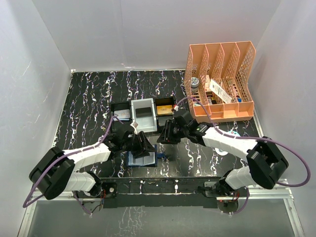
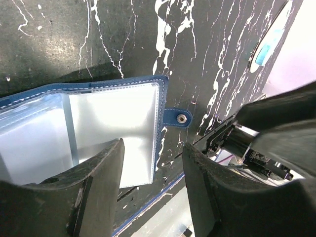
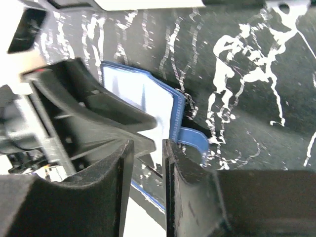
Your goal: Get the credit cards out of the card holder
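Observation:
The card holder (image 1: 143, 159) lies open near the table's front edge, navy blue with pale clear sleeves inside (image 2: 116, 121) and a snap tab (image 2: 178, 117) on its right. My left gripper (image 2: 153, 170) is open just above its right edge, one finger (image 2: 96, 182) over the sleeve, the other (image 2: 212, 190) over the table. My right gripper (image 3: 147, 165) hangs beside the tab (image 3: 193, 140), jaws narrowly apart and empty. In the top view it (image 1: 165, 134) is just right of the left gripper (image 1: 141, 146). I cannot make out any credit cards in the sleeves.
A black-and-white compartment tray (image 1: 134, 104) stands behind the holder, with a pale flat piece (image 1: 122, 114) on the left and a tan block (image 1: 164, 106) on the right. An orange file rack (image 1: 220, 81) stands at the back right. A white disc (image 1: 222, 149) lies under the right arm.

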Available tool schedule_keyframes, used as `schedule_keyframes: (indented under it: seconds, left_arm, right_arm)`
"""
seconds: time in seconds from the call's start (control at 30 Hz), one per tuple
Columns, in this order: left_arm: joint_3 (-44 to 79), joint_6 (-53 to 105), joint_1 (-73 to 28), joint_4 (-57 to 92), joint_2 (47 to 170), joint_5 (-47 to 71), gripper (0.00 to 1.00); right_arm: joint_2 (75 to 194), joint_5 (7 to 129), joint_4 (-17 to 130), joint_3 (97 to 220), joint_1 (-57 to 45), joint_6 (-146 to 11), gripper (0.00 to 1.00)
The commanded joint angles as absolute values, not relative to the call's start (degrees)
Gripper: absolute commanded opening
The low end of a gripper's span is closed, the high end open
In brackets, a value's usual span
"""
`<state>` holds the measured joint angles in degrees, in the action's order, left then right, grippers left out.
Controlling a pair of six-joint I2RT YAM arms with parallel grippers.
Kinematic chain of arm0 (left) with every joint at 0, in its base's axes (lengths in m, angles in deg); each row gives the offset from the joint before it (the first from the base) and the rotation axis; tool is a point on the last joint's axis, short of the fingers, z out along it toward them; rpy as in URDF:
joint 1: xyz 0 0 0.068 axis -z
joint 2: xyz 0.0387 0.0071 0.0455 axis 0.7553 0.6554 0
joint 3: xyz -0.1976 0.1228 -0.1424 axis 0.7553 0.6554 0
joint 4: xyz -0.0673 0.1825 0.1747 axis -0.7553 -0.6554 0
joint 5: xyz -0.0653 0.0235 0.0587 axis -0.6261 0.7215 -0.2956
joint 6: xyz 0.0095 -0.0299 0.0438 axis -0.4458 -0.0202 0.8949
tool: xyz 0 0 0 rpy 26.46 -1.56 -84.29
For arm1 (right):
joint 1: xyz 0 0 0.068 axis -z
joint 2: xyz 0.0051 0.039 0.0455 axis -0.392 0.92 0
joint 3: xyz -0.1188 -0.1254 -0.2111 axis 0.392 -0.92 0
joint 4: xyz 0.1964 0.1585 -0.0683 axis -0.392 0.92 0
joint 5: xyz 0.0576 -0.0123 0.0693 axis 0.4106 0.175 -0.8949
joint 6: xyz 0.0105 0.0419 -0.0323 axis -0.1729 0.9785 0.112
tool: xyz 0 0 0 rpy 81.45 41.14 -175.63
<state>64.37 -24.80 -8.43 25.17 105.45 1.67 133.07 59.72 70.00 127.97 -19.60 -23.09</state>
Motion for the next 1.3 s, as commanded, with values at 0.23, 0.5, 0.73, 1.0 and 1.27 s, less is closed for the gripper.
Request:
schedule_keyframes:
  seconds: [0.23, 0.5, 0.73, 1.0, 1.27]
  left_arm:
    - [65.93, -24.54, -8.30, 21.76, 102.08, 1.53, 0.47]
    - [66.55, -22.22, -8.28, 19.26, 100.40, -0.02, 0.46]
    - [63.59, -17.86, -8.35, 10.47, 95.13, 2.08, 0.46]
    - [53.44, -14.74, -8.89, -17.80, 85.00, 26.53, 0.59]
    - [55.09, -13.44, -14.30, -14.75, 91.04, 20.74, 0.54]
  right_arm:
    - [139.65, 53.39, 61.52, 134.50, -21.22, -19.84, 0.14]
    - [146.78, 54.35, 59.59, 136.34, -23.71, -19.29, 0.11]
    - [149.46, 60.95, 64.46, 134.60, -27.45, -19.44, 0.11]
    - [147.53, 67.92, 66.60, 134.05, -29.26, -19.26, 0.15]
    - [151.10, 71.78, 70.45, 140.32, -32.84, -18.94, 0.21]
